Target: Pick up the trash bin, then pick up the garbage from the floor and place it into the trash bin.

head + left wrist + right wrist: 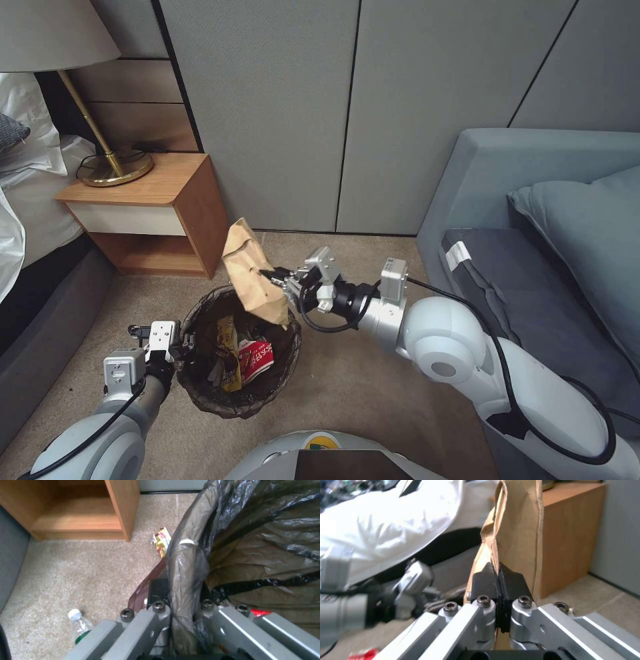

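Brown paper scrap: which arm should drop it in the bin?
Right. The right gripper already pinches the brown paper scrap above the trash bin; the left gripper clamps the bin's rim.

— Where's the trash bin (240, 363)?
— Upright on the carpet (360, 393), dark bag over its rim, wrappers inside.
— The brown paper scrap (253, 273)?
— Crumpled, hanging above the rim.
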### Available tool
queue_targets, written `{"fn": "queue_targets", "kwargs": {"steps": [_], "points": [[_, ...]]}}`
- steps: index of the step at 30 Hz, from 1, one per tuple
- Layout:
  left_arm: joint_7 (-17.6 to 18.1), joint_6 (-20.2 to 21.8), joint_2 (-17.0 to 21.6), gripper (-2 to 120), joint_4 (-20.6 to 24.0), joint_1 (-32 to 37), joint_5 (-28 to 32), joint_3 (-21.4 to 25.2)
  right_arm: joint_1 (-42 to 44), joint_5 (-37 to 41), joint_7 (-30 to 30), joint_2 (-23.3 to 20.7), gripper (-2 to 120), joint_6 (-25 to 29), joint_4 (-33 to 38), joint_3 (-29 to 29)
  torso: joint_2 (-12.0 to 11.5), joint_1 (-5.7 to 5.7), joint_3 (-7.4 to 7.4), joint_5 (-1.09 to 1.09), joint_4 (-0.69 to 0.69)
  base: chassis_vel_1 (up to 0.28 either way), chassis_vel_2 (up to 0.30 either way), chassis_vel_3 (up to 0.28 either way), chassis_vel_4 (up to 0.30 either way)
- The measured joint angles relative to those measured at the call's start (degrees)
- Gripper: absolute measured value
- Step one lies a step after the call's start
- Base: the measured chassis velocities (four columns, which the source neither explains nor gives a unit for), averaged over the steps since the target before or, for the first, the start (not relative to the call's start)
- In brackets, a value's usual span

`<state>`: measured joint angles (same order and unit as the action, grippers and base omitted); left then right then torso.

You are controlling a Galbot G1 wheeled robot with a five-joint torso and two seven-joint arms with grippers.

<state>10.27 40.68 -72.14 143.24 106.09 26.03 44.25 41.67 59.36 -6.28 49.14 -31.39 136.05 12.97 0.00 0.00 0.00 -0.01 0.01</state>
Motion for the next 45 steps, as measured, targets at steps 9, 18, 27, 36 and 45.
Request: {"fn": "queue_targets", "kwargs": {"steps": [9,18,27,36,45], "points": [[-0.02,0.04,0.12,2,0.0,-0.06,0.05,0.09,-3.9,0.57,-1.63,-0.15,0,-1.75,0.37,7.04,0.0,0.0,0.0,0.0,-0.01,0.0,0.0,0.0,0.0],[-0.04,0.07,0.36,2,0.0,-0.37,0.38,0.19,-3.06,-0.32,-3.82,-0.44,0,-3.04,-0.25,10.33,0.0,0.0,0.0,0.0,-0.02,0.0,0.0,0.0,0.0],[-0.08,0.16,0.47,2,0.0,-0.92,0.64,0.01,-1.85,-0.57,-7.05,0.45,9,-3.78,-0.65,11.85,0.0,0.0,0.0,0.0,-0.01,0.0,0.0,0.0,0.0],[-0.1,0.23,0.56,2,0.0,-1.02,0.8,0.03,-2.09,-0.53,-9.03,1.46,37,-4.78,-1.65,13.49,0.0,0.0,0.0,0.0,-0.01,0.0,0.0,0.0,0.0],[-0.1,0.27,0.41,2,0.0,-1.01,0.83,-0.04,-2.93,-0.36,-9.57,1.72,73,-4.73,-1.99,12.68,0.0,0.0,0.0,0.01,0.0,0.0,0.0,0.0,0.0]]}}
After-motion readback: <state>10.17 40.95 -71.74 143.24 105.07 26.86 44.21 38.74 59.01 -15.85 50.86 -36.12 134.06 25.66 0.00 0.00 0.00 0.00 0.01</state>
